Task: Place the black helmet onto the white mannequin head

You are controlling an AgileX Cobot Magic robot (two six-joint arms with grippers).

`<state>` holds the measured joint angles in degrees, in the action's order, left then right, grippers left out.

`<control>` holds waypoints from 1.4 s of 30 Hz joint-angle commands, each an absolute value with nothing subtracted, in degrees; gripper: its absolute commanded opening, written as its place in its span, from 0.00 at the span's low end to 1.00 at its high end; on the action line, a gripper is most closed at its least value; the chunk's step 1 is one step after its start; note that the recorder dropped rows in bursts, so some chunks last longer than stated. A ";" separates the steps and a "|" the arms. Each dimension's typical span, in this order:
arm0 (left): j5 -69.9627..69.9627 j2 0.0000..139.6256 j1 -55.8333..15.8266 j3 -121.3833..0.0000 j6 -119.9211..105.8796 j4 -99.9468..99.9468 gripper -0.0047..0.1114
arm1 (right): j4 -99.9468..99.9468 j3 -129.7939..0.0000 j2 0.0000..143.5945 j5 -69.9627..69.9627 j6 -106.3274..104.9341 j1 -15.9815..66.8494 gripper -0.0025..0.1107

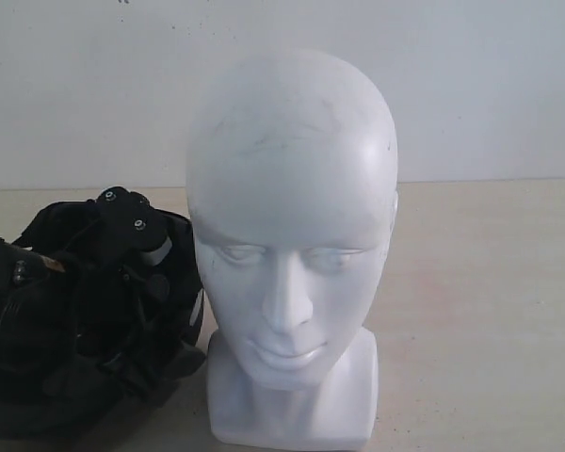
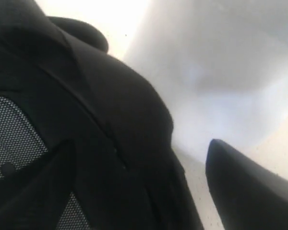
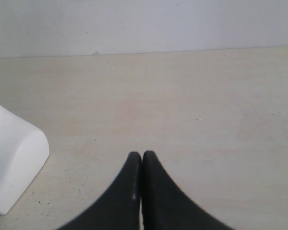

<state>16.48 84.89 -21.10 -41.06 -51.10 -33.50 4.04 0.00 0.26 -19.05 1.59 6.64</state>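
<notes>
Soft, even light is seen throughout; the white mannequin head (image 1: 292, 188) is pretty washed out, and the left wrist view is badly blurred.

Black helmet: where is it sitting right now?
In the exterior view the black helmet lies on the table at lower left, close beside the white mannequin head and level with its neck base, not on it.

Smooth white mannequin head (image 1: 292, 188), matt black helmet (image 1: 38, 377)
</notes>
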 commanded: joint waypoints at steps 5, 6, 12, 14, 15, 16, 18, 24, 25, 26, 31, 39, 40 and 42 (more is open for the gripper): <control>14.60 88.77 -21.32 -41.36 -50.71 -36.18 0.65 | 4.19 0.00 0.00 -18.47 1.29 6.26 0.02; 14.32 89.43 -21.32 -41.36 -50.71 -36.18 0.65 | 4.19 0.00 0.00 -18.47 1.29 6.26 0.02; 13.27 91.65 -21.32 -41.36 -50.71 -36.18 0.61 | 4.19 0.00 0.00 -18.47 1.29 6.26 0.02; 13.27 91.65 -21.32 -41.36 -50.71 -36.18 0.59 | 4.19 0.00 0.00 -18.47 1.29 6.26 0.02; 13.27 91.65 -21.32 -41.36 -50.71 -36.04 0.58 | 4.19 0.00 0.00 -18.47 1.29 6.26 0.02; 13.27 91.65 -21.32 -41.36 -50.71 -35.60 0.57 | 4.19 0.00 0.00 -18.47 1.29 6.26 0.02; 13.27 91.65 -21.21 -41.36 -50.71 -35.05 0.53 | 4.19 0.00 0.00 -18.47 1.29 6.26 0.02; 13.83 91.65 -21.21 -41.36 -50.71 -34.92 0.09 | 4.19 0.00 0.00 -18.47 1.29 6.26 0.02; 13.96 91.65 -21.21 -41.36 -50.90 -34.92 0.08 | 4.19 0.00 0.00 -18.47 1.29 6.26 0.02; 14.93 91.65 -21.21 -41.36 -50.90 -34.92 0.08 | 4.19 0.00 0.00 -18.47 1.29 6.26 0.02; 17.46 91.65 -21.21 -41.36 -50.76 -34.92 0.08 | 4.19 0.00 0.00 -18.47 1.29 6.26 0.02; 21.42 82.45 -21.21 -41.36 -44.93 -34.92 0.08 | 4.19 0.00 0.00 -18.47 1.29 6.26 0.02; 22.18 81.06 -21.21 -41.36 -44.93 -34.92 0.08 | 4.19 0.00 0.00 -18.47 1.29 6.26 0.02; 22.85 78.76 -21.21 -41.36 -44.05 -34.92 0.08 | 4.19 0.00 0.00 -18.47 1.29 6.26 0.02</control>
